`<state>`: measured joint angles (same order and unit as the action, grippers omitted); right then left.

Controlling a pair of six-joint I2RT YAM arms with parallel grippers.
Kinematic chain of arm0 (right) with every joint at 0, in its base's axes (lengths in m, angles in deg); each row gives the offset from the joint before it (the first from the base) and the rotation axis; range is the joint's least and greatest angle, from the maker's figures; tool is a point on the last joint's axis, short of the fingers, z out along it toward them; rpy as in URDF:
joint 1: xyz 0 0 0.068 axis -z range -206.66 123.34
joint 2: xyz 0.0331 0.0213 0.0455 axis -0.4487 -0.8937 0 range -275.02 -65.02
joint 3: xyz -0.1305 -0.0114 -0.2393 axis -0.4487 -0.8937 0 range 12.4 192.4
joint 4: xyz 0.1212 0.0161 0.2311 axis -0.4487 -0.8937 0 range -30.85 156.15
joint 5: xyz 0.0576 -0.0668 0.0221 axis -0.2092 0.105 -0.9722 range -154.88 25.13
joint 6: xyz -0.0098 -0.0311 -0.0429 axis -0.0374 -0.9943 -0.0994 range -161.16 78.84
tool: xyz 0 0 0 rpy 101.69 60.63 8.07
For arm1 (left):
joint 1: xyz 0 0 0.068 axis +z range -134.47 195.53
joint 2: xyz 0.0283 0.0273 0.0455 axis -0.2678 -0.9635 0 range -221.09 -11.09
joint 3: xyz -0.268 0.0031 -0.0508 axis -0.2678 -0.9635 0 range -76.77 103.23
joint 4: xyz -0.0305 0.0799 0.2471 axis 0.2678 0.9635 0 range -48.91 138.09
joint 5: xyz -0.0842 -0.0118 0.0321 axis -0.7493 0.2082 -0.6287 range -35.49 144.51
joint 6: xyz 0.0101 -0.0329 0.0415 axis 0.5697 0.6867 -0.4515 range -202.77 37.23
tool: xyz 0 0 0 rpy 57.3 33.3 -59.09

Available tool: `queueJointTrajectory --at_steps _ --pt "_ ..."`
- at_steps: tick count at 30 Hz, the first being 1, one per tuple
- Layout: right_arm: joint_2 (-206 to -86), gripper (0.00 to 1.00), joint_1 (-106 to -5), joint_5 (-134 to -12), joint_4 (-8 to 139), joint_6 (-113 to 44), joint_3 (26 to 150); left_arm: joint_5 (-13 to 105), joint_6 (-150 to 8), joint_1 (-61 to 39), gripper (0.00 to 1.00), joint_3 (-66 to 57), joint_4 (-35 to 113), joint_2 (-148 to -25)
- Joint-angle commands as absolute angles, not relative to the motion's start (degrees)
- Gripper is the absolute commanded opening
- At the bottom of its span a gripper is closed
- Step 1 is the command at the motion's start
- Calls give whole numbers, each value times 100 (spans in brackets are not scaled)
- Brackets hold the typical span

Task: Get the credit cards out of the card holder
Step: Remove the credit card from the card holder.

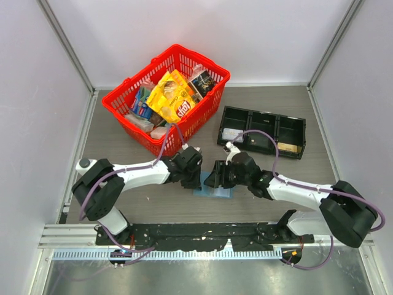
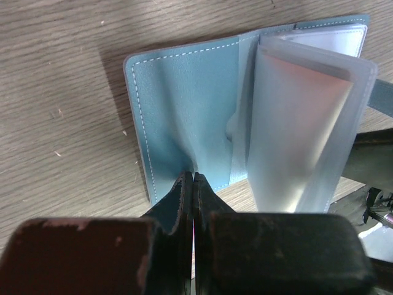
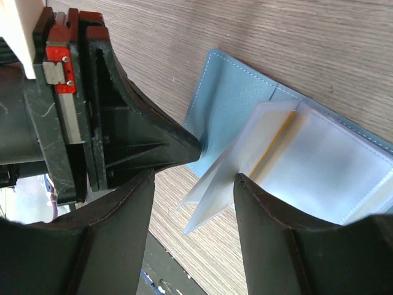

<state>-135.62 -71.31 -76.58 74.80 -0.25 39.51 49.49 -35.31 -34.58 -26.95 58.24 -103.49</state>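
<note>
The blue card holder (image 1: 215, 192) lies open on the table between my two grippers. In the left wrist view its blue panel (image 2: 184, 104) lies flat and its clear sleeves (image 2: 301, 129) stand up like pages. My left gripper (image 2: 193, 178) is shut, its tips pressing on the panel's near edge. My right gripper (image 3: 195, 178) is open, and the raised sleeves (image 3: 245, 166) sit between its fingers. The thin tan-gold edge of a credit card (image 3: 274, 146) shows inside a sleeve. In the top view the grippers meet over the holder, the left (image 1: 195, 178) and the right (image 1: 216, 178).
A black three-compartment tray (image 1: 261, 117) stands behind the right arm, with a pale card (image 1: 232, 134) in its left compartment and a tan flat item (image 1: 290, 147) in its right. A red basket (image 1: 212, 104) of snack packs stands at the back left.
</note>
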Motion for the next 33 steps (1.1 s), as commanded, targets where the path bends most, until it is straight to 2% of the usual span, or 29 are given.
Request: queueJointTrajectory --at_steps 1,10,24,29,33 --pt "-13796 59 -7184 -7938 7925 -55 4254 5117 -3444 -3386 0 -2808 5691 -9968" --pt "-14481 59 -7201 -8149 7679 -205 4501 5380 -3356 -3378 0 -2966 5735 -9503" --pt "-14402 58 -7201 -7867 7555 -319 4483 5398 -3259 -3377 2 -2738 5955 -8773" --pt "-14605 45 -7201 -7920 7740 -301 4457 5275 -3259 -3378 2 -2589 5780 -8851" --pt "-14710 40 -7201 -7938 7793 -293 4422 5196 -3303 -3377 2 -2404 5674 -9237"
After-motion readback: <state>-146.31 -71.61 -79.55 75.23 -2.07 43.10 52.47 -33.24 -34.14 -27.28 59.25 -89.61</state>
